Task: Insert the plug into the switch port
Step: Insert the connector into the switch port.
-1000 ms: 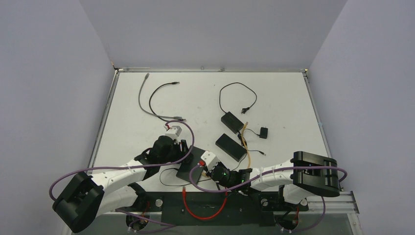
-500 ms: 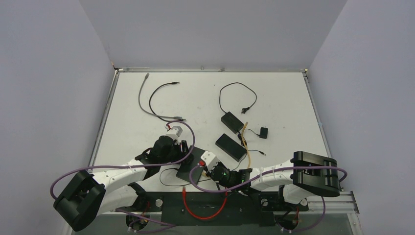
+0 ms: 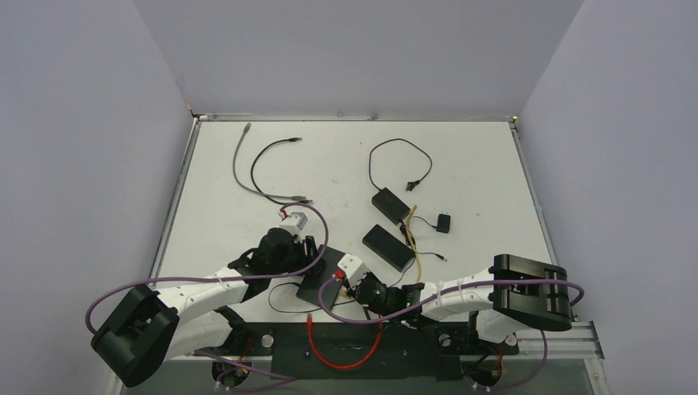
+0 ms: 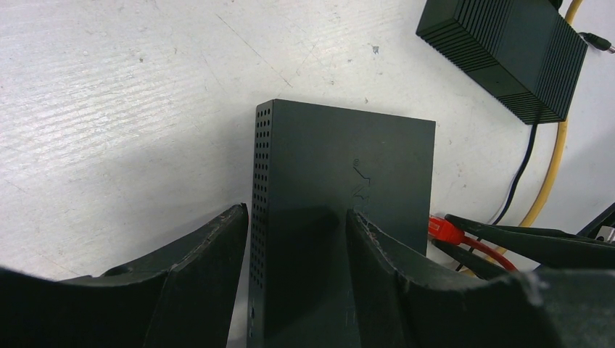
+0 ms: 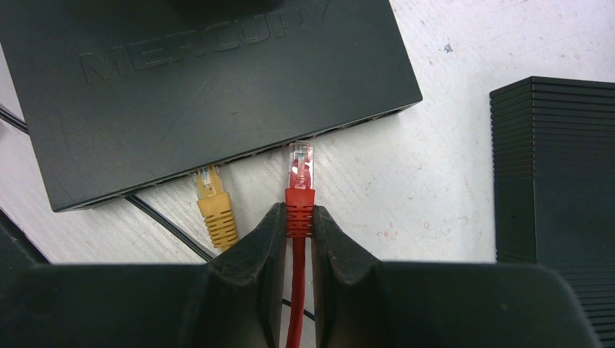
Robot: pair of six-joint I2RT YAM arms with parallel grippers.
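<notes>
Two grippers at switch (image 5: pixel 210 87): right gripper (image 5: pixel 296 239) clamps red plug (image 5: pixel 299 190) just short of ports, yellow plug (image 5: pixel 215 206) beside its left finger, black adapter (image 5: pixel 555 174) to its right, left gripper (image 4: pixel 297 272) straddles the switch, jaws part open.

Both arms have white links with black joints and bases, looping purple cables, and matte black gripper fingers (image 5: pixel 246 275) with scuffed edges.

Only small shifts show from above: the right gripper (image 3: pixel 356 284) with the red plug (image 5: pixel 300 168) sits unmoved at the switch (image 3: pixel 320 280), its green light is gone, and the left arm's purple cable (image 3: pixel 123 290) hangs slightly differently
</notes>
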